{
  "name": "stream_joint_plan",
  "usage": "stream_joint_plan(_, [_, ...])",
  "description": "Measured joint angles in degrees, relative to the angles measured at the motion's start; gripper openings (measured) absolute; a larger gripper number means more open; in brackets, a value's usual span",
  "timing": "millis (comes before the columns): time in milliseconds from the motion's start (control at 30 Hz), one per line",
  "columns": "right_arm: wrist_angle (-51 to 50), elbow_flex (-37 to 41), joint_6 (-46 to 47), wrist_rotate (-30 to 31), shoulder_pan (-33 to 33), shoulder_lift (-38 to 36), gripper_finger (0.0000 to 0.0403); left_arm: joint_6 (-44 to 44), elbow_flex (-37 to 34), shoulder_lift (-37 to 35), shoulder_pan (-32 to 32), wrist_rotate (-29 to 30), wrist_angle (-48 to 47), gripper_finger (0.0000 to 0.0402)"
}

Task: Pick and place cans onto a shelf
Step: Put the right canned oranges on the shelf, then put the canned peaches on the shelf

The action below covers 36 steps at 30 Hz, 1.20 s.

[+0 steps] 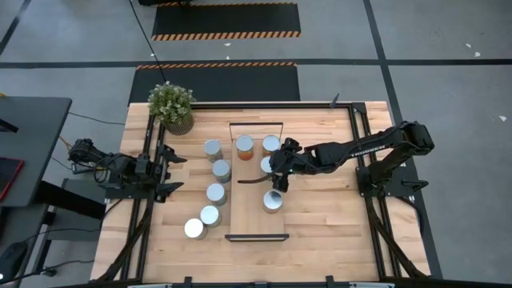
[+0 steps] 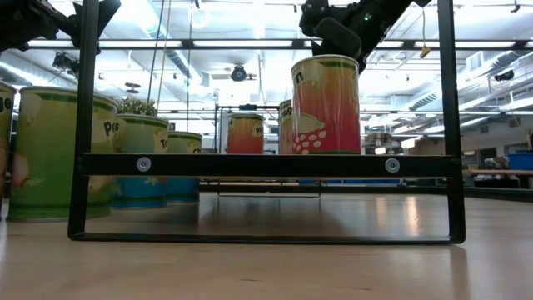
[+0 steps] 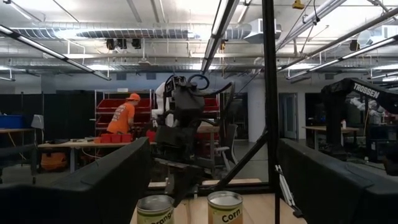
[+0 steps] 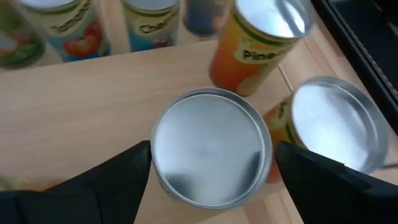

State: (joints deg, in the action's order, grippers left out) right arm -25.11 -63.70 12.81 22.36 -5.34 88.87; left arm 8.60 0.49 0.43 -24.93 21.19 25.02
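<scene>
The shelf (image 1: 256, 220) is a long light-wood board lying on the table, with black bars at its short ends (image 2: 266, 164). My right gripper (image 4: 211, 149) hangs open over it. Its fingers stand close on either side of the silver top of an upright can (image 4: 211, 140), which is mostly hidden under the gripper in the high view (image 1: 276, 174). Two more cans (image 1: 244, 145) (image 1: 271, 144) stand at the shelf's far end and one orange can (image 2: 325, 104) nearer. My left gripper (image 1: 174, 170) waits open at the table's left edge.
Several cans (image 1: 216, 192) stand in a curved row on the table just left of the shelf. A potted plant (image 1: 171, 104) sits at the far left corner. Black frame rails (image 1: 376, 208) run along both sides. A person in orange (image 3: 121, 115) works in the room beyond.
</scene>
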Motion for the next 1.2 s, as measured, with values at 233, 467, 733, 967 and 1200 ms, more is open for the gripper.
stream_joint_plan(233, [-0.3,0.0,4.2,4.4,-1.0,0.0,0.035,0.0,0.0,0.0,0.0,0.2,0.0,0.0357])
stream_joint_plan(467, [0.3,0.0,5.4,7.1,-2.1,0.0,0.035,0.0,0.0,0.0,0.0,0.2,0.0,0.0357])
stream_joint_plan(733, [0.1,-6.5,1.9,6.6,-4.6,0.0,0.035,0.0,0.0,0.0,0.0,0.2,0.0,0.0357])
stream_joint_plan(967, [0.9,-9.8,1.9,3.2,-6.2,1.0,0.035,0.2,0.0,0.0,0.0,0.3,-0.2,0.0357])
stream_joint_plan(1200, [-5.8,-9.7,0.2,8.9,-9.1,-0.9,0.035,-8.7,1.2,0.1,0.0,29.4,-16.0,0.0357])
